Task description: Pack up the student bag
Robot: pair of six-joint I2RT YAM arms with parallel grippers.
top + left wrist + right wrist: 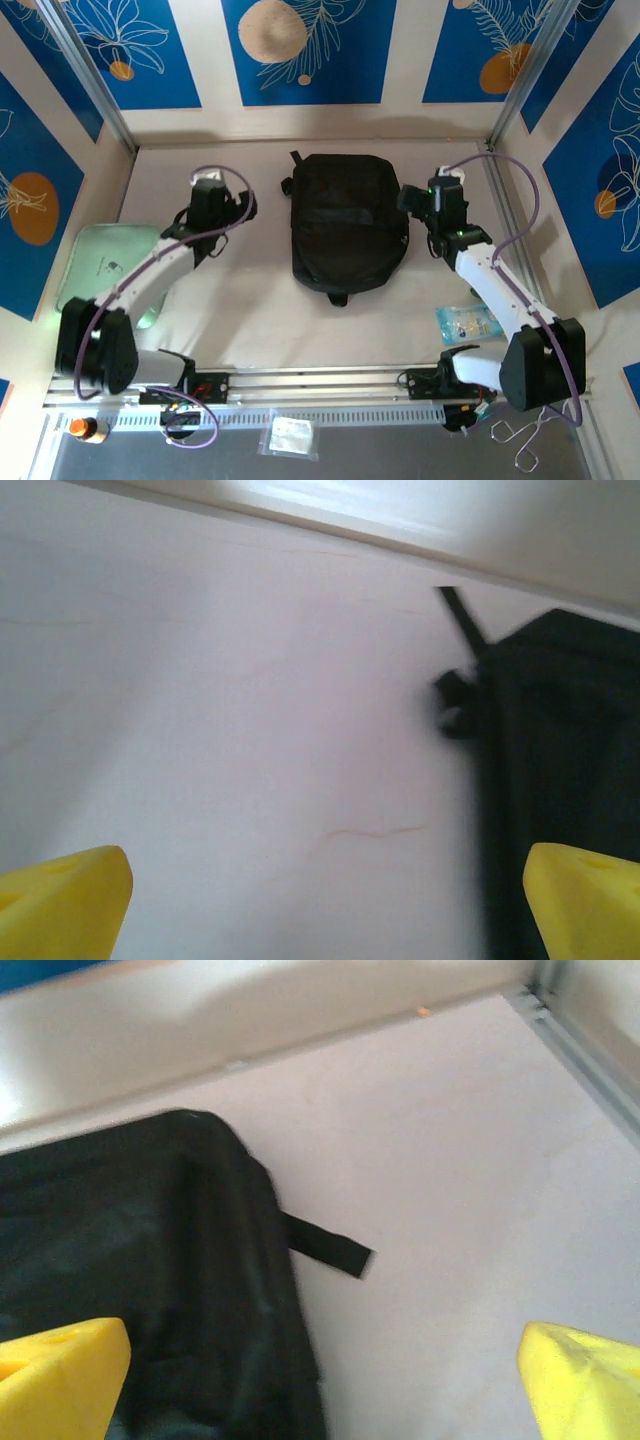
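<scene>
Bag (348,222): one, black soft fabric, a rounded rectangle, lying flat on the pale table (250,320) at mid-width, nearer the far edge. Two white-and-black arms flank it. The left gripper (210,186) is off the bag's left side and the right gripper (441,188) is by its right far corner. One pale green tray (92,262) with rounded corners lies at the left edge. One light blue packet (465,322) lies near the right edge.

Left wrist: the left gripper (320,910) is released. Its two yellow wedge fingertips (60,905) stand wide apart with bare table (250,730) between them. The bag (560,760) lies at the right, blurred, under the right fingertip. One thin strap (458,608) points toward the far edge.

Right wrist: the right gripper (320,1380) is likewise released, with two yellow fingertips (580,1385) spread and nothing grasped. The bag's (130,1240) rounded corner lies under the left one. One flat webbing tab (327,1246) juts onto the smooth table (480,1160).
</scene>
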